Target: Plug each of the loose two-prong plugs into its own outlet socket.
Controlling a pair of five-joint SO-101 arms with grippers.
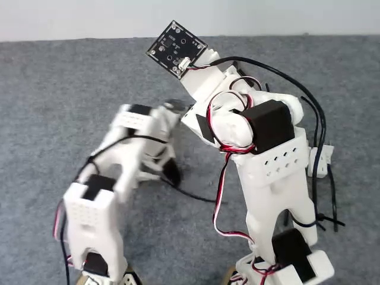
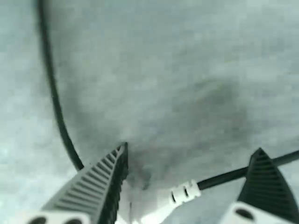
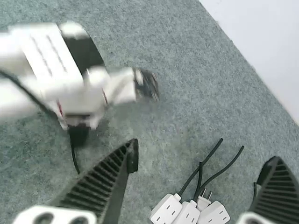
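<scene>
The left tool (image 2: 190, 149) is spread wide, its jaws set to either side of what is taken for a white plug (image 2: 184, 192), whose ribbed collar runs into a black cord (image 2: 233, 175); nothing is pinched. The right tool (image 3: 204, 151) is likewise open, above a cluster of white outlet sockets (image 3: 187, 212) with a two-prong plug (image 3: 204, 200) lying among them. In the high view the left arm (image 1: 119, 160) is seen at about 8 o'clock on the grey carpet (image 1: 47, 89), the right arm (image 1: 273, 160) at 4 o'clock. The plugs are judged light, rigid and smooth-sided, so the moulded body is best taken across its flat faces, behind the prongs, not by the springy cord. The sockets are probably light enough to be pushed along unless steadied.
</scene>
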